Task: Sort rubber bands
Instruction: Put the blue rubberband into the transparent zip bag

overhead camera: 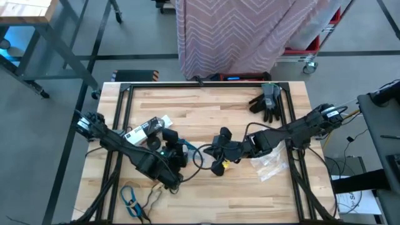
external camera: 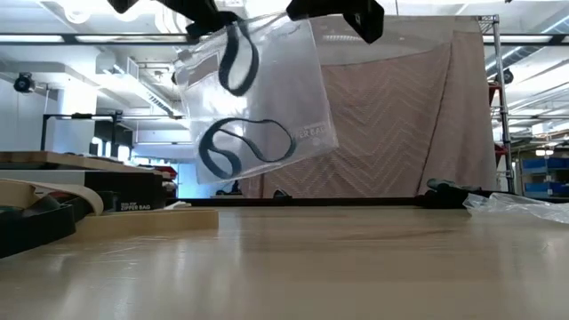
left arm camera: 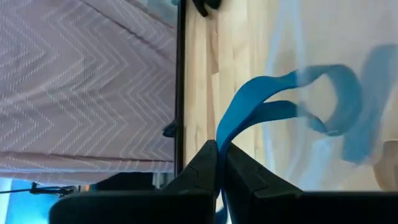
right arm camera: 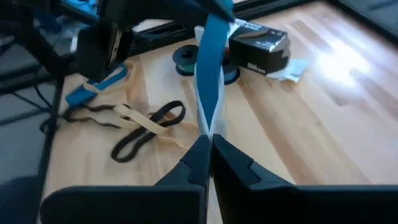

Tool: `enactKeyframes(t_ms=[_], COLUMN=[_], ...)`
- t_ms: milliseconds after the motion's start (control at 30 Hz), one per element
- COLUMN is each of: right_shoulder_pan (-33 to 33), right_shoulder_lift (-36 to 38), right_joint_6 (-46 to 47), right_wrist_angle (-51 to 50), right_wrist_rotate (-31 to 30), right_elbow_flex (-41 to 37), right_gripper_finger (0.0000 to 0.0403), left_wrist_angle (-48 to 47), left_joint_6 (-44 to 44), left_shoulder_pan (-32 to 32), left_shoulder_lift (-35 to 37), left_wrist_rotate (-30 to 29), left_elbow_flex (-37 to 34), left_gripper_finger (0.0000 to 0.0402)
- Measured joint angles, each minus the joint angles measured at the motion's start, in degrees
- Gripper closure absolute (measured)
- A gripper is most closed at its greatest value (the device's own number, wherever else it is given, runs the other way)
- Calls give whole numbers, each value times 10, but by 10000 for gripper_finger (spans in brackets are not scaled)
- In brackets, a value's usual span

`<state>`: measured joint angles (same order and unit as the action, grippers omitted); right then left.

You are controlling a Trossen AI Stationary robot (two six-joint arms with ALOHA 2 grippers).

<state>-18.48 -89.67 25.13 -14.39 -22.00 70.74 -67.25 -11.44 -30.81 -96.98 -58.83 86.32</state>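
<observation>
Rubber band, a floppy blue elastic loop (left arm camera: 280, 109), hangs half inside the clear plastic bag (external camera: 258, 98), pinched by the closed left tool (left arm camera: 221, 163), while the closed right tool (right arm camera: 209, 149) grips the bag's other edge.

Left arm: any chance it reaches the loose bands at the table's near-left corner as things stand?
Probably not right now. The loose bands lie close below it, nothing between, but the left gripper is shut on a blue band going into the clear bag.

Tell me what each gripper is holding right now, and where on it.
Left gripper pinches the end of a blue rubber band going into the clear bag; right gripper pinches that bag's edge.
</observation>
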Motion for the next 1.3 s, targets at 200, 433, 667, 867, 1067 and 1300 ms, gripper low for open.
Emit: enactKeyframes(t_ms=[200, 433, 667, 867, 1067, 1300], right_shoulder_pan=[1, 4, 11, 11, 11, 12], right_shoulder_lift=[-2, -2, -3, -3, -3, -3], right_joint_6=[-67, -67, -78, -131, -161, -162], right_wrist_angle=[0, -1, -1, 0, 0, 0], right_wrist_rotate=[-1, -2, -5, -5, -5, -5], right_elbow_flex=[0, 0, 0, 0, 0, 0], right_gripper_finger=[403, 403, 403, 403, 403, 403], left_wrist_angle=[15, 49, 70, 100, 108, 135], left_joint_6=[32, 66, 76, 93, 92, 48], left_shoulder_pan=[1, 6, 6, 7, 9, 24], left_shoulder_lift=[-30, -47, -42, -40, -16, 13], left_wrist_rotate=[10, 15, 90, 168, 179, 241], left_elbow_flex=[0, 0, 0, 0, 0, 0], left_gripper_finger=[397, 394, 390, 389, 387, 395])
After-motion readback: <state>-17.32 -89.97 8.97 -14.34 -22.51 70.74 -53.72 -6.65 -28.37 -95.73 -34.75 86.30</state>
